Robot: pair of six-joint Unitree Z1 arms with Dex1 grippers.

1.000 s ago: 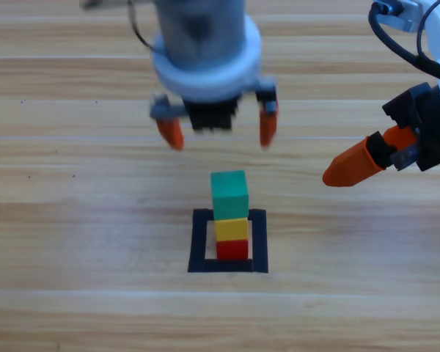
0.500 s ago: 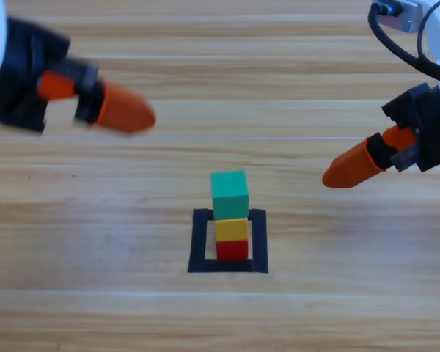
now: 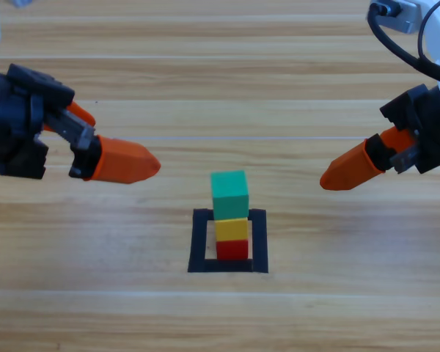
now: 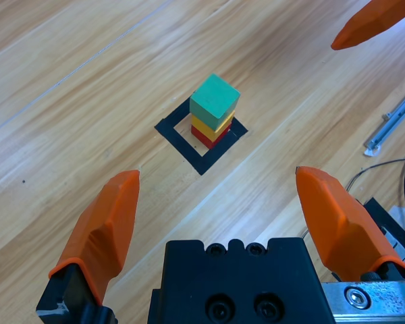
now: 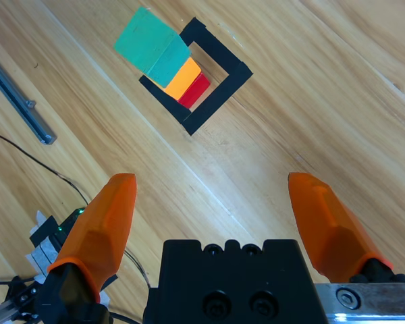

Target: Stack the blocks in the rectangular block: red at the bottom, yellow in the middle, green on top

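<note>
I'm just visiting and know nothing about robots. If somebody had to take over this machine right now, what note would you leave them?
Left gripper: open, empty, out at the table's left.
Right gripper: open, empty, out at the right.
Blocks: red cube at the bottom, yellow cube on it, green cube on top, standing inside the black tape square.
Done: the stack is in the order asked, with neither gripper touching it.
Left: nothing visible; just keep the arms clear of the stack.
</note>
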